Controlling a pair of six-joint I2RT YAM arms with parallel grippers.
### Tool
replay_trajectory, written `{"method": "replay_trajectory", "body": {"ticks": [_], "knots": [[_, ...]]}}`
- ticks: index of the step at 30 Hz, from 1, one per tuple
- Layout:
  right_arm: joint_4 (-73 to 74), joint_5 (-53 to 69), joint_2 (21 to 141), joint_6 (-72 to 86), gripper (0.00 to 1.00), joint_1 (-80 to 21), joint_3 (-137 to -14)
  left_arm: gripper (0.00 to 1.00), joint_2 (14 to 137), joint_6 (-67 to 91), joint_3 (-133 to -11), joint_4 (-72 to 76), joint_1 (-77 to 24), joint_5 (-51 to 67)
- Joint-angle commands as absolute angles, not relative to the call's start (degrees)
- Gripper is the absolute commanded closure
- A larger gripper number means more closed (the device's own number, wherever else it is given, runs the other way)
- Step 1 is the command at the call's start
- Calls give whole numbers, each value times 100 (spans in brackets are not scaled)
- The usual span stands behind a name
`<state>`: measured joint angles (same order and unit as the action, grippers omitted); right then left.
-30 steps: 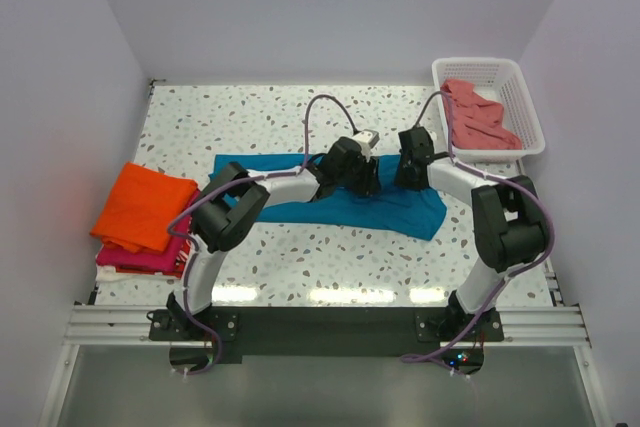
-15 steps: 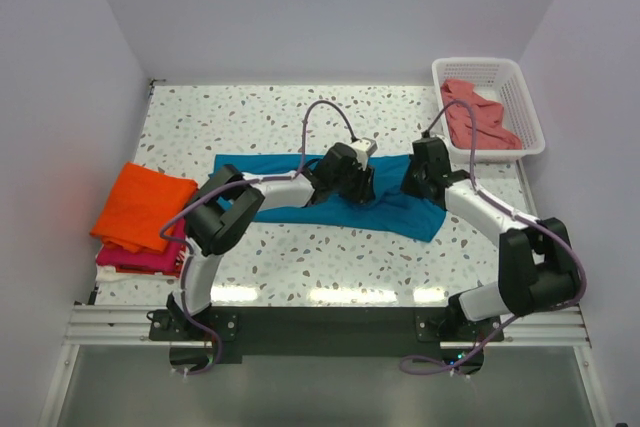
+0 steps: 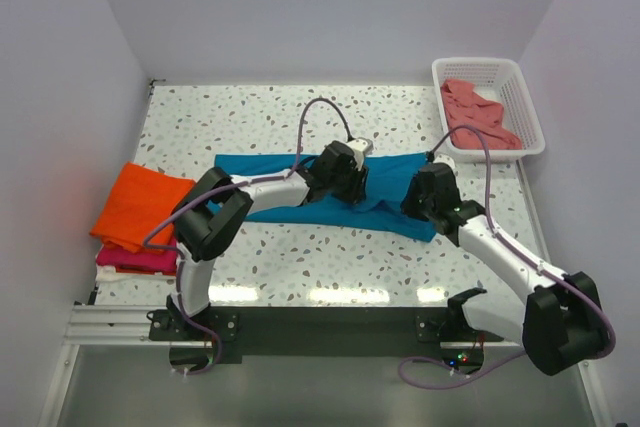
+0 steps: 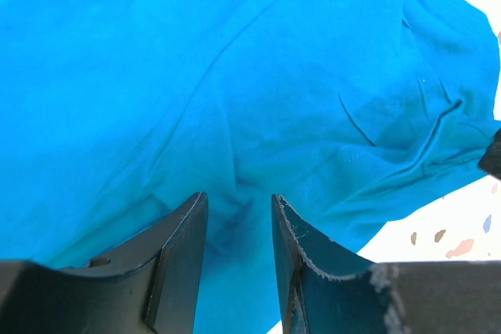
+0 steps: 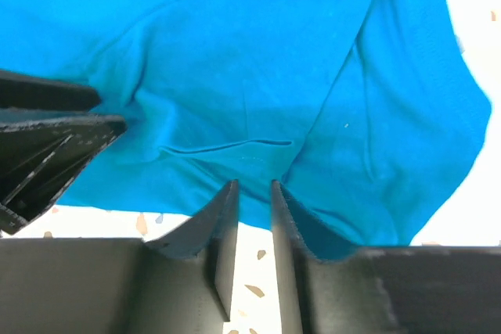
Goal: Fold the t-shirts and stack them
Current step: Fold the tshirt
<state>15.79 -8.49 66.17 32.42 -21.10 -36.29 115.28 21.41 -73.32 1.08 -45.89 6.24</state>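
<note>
A teal-blue t-shirt [image 3: 270, 182] lies spread across the middle of the table, rumpled at its right end. My left gripper [image 3: 347, 183] is open low over the shirt's middle, with cloth [image 4: 235, 76] under the gap between its tips [image 4: 239, 201]. My right gripper [image 3: 420, 194] is at the shirt's near right edge. Its jaws [image 5: 252, 185] stand narrowly apart with bare table between them and the shirt's hem [image 5: 258, 60] just past the tips. An orange t-shirt [image 3: 140, 205] lies folded on a magenta-red one [image 3: 135, 259] at the left. A salmon-pink t-shirt [image 3: 478, 117] lies in the basket.
The white lattice basket [image 3: 478, 62] stands at the back right corner. The folded stack sits at the table's left edge. My left gripper's fingers [image 5: 47, 138] show at the left of the right wrist view, close to my right gripper.
My right arm has drawn back toward the near right, and its gripper slid from the shirt's upper right to its near right edge. My left gripper shifted slightly left.
</note>
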Motion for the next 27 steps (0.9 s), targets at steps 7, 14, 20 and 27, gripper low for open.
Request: {"method": "replay_trajectory", "body": {"ticks": [7, 14, 20, 27], "knots": [[1635, -1485, 6995, 3182, 68, -2083, -4419, 57, 11021, 1942, -7655, -807, -4614, 203], [1705, -1670, 7707, 2971, 67, -2066, -5088, 43, 10811, 2600, -7199, -880, -4614, 280], [1688, -1635, 7954, 2962, 67, -2048, -5256, 43, 10863, 3189, -6768, -98, -4614, 948], [1626, -1608, 8024, 2979, 67, -2048, -5212, 45, 10960, 3410, -6706, 395, -4614, 1178]]}}
